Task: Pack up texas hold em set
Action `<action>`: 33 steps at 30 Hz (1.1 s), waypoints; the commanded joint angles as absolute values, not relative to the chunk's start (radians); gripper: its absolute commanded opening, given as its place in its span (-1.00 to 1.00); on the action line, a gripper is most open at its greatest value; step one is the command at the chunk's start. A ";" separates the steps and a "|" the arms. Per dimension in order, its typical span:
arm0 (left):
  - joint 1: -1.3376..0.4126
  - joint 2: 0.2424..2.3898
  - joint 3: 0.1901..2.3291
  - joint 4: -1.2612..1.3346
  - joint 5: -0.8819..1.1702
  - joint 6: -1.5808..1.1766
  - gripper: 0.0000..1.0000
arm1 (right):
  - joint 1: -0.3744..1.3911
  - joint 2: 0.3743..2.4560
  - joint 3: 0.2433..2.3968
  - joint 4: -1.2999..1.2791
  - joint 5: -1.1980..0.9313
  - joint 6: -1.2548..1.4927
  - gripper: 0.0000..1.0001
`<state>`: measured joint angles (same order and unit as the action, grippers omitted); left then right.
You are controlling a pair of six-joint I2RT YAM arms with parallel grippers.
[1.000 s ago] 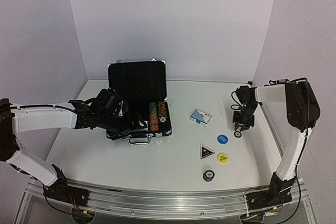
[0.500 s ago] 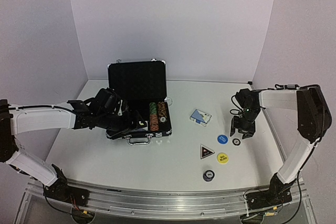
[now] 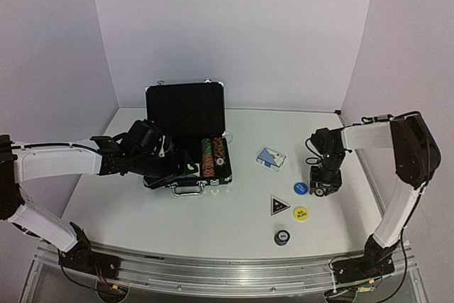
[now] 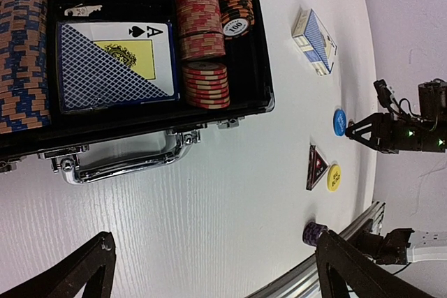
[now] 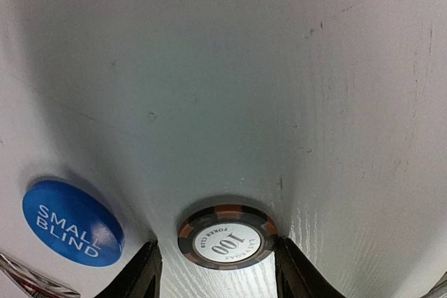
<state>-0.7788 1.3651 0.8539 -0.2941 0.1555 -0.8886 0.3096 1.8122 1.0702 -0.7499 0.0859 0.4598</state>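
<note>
The black silver-trimmed case stands open at the back left. It holds rows of striped chips and a blue card deck. My left gripper hovers open and empty over the table by the case handle. A second blue deck, the blue button, the yellow button, the black triangular marker and a small chip stack lie on the table. My right gripper is open, low on the table. Its fingers straddle a single flat "100" chip beside the blue button.
White walls close in the back and both sides. The metal rail runs along the near edge. The case lid stands upright behind the chips. The right arm reaches in from the right.
My right gripper has moved a little toward the near edge and now stands around the single chip. The left arm has not moved.
</note>
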 commanded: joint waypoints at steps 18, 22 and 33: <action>-0.774 1.303 0.804 -0.246 0.187 -0.913 0.99 | 0.330 1.909 1.073 -0.700 0.125 0.475 -0.30; -0.774 1.293 0.800 -0.250 0.181 -0.917 0.99 | 0.329 1.874 1.045 -0.699 0.137 0.474 -0.45; -0.776 1.308 0.804 -0.216 0.205 -0.916 0.99 | 0.338 1.680 1.024 -0.704 0.084 0.429 -0.50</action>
<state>-0.7788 1.3216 0.8028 -0.2609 0.1865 -0.9161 0.3304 1.7764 1.0390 -0.6916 0.1072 0.4515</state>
